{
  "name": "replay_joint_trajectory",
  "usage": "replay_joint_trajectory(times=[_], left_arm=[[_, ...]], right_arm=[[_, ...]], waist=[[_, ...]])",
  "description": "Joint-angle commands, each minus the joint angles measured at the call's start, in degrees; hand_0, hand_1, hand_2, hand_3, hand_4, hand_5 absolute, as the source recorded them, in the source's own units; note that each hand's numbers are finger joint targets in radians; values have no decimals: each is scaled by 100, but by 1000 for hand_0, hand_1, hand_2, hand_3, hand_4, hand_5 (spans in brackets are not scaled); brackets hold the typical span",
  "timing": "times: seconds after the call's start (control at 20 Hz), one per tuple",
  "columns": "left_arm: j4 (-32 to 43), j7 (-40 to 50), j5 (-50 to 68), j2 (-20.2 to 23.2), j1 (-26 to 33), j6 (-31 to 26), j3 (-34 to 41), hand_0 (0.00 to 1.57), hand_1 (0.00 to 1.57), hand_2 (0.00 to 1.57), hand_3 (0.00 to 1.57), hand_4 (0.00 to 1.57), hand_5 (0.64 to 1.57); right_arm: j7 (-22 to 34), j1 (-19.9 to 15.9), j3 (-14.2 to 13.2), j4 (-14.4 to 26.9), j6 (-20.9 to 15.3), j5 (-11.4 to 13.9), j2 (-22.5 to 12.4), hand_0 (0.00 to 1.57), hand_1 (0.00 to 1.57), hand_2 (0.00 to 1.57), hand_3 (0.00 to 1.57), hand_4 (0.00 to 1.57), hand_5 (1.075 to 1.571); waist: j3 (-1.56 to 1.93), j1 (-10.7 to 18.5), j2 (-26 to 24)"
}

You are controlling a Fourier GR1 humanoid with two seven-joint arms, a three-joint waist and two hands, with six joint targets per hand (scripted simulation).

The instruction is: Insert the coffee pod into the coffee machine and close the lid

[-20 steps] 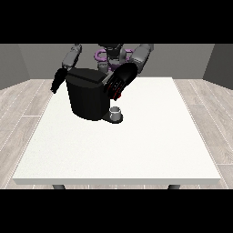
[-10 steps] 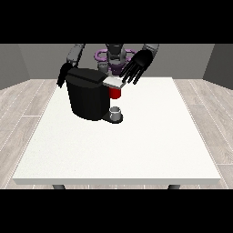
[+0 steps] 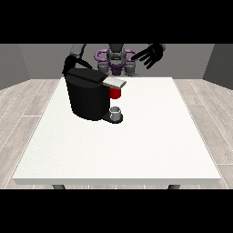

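Small grey thing [image 3: 116, 112] on the foot of the coffee machine [image 3: 88, 98], under the spout. Not to be told for the pod, so left unnamed. Just above it, a red thing at the machine [image 3: 116, 93], and over that the grey lid [image 3: 116, 83], lying level and seemingly down.

By the look of it, close to the end of the task, with only the seating of the lid left to confirm. To do this well:
- Come down on the lid's front edge from straight above, with flat fingers.
- Press along the hinge's arc and not sideways, to avoid shoving the machine across the table [image 3: 150, 145].
- Keep clear of the grey thing below.

Machine and lid lie below the hand at the view's right [image 3: 151, 54], nearer the camera and off toward the view's left. Well apart from it, nothing touching. Hand raised above the far edge of the table, fingers spread wide and holding nothing.

Hand at the view's left [image 3: 70, 63] sits just behind the machine's top corner, close to the body. Touching or not, and fingers spread or curled, impossible to tell.
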Motion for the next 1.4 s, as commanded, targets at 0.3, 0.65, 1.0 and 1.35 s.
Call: replay_joint_trajectory(times=[0.3,0.65,1.0,1.35], left_arm=[[167,-304,801,-832,1813,-326,403,0,0,0,0,372,1571],[-532,-121,1144,-1067,2299,-375,164,0,0,0,0,404,1571],[-1477,461,1777,-1074,2465,-458,-263,0,0,0,0,385,1571],[-2209,750,2236,-927,2705,-475,-651,0,0,0,0,382,1571]], right_arm=[[500,-195,176,-606,694,-313,-205,0,0,0,0,0,1571],[471,-541,-14,-684,874,-271,-629,0,0,0,0,80,1571],[708,-965,-468,-85,1026,-690,-781,0,0,0,0,175,1571],[766,-1495,-822,530,820,-1094,-578,0,0,0,0,97,1571]], waist=[[9,898,-1333],[14,1225,-1136],[14,1426,-771],[15,1743,-440]])
